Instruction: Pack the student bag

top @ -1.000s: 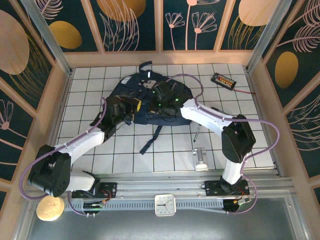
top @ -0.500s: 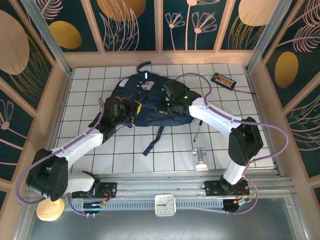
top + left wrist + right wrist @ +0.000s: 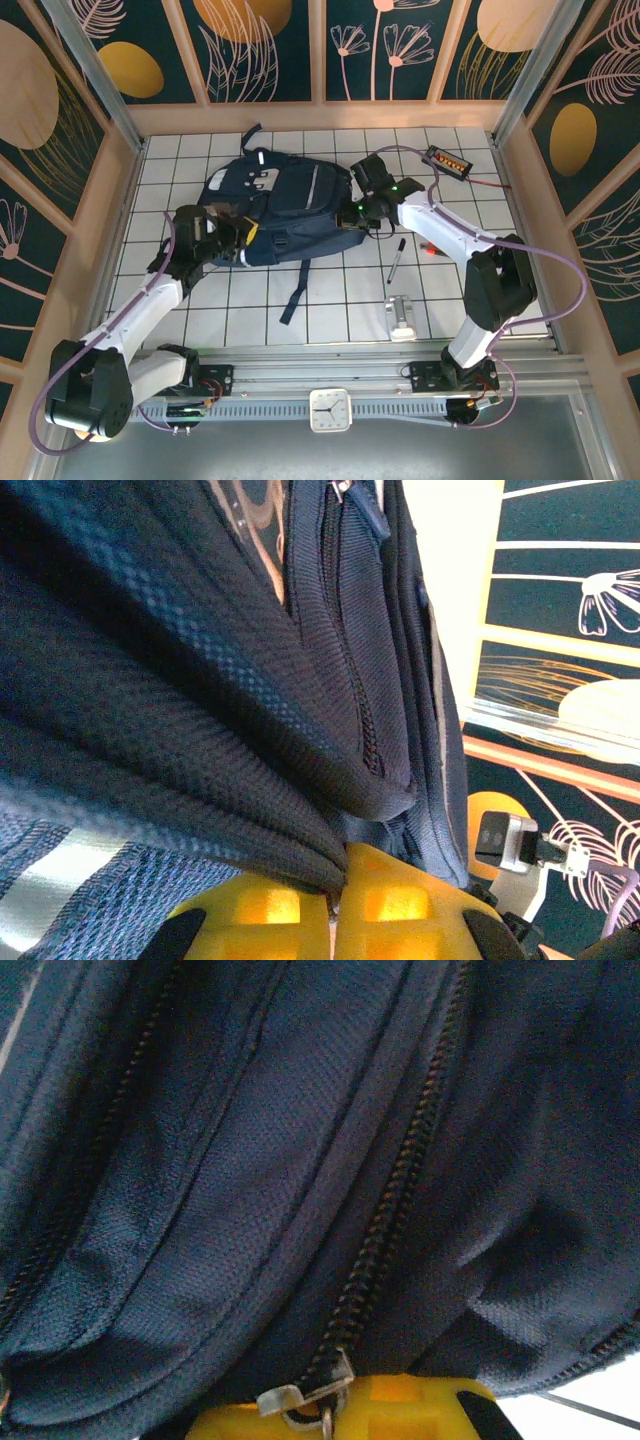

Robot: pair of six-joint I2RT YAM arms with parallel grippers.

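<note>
Clearly the student bag (image 3: pixel 285 200) lies flat on the white tiled table (image 3: pixel 340 300), front panel up, and we sit on either side of it. A black strap (image 3: pixel 293 290) trails off the bag's near edge. At the bag's near left corner our left gripper (image 3: pixel 246 235) has its yellow fingers (image 3: pixel 260 910) pressed together on a fold of navy fabric. At the bag's right side our right gripper (image 3: pixel 358 210) is closed too, pinching the bag at a zipper pull (image 3: pixel 300 1395). A black pen (image 3: pixel 397 259) lies just right of the bag, and a flat black device (image 3: pixel 446 160) lies farther right
</note>
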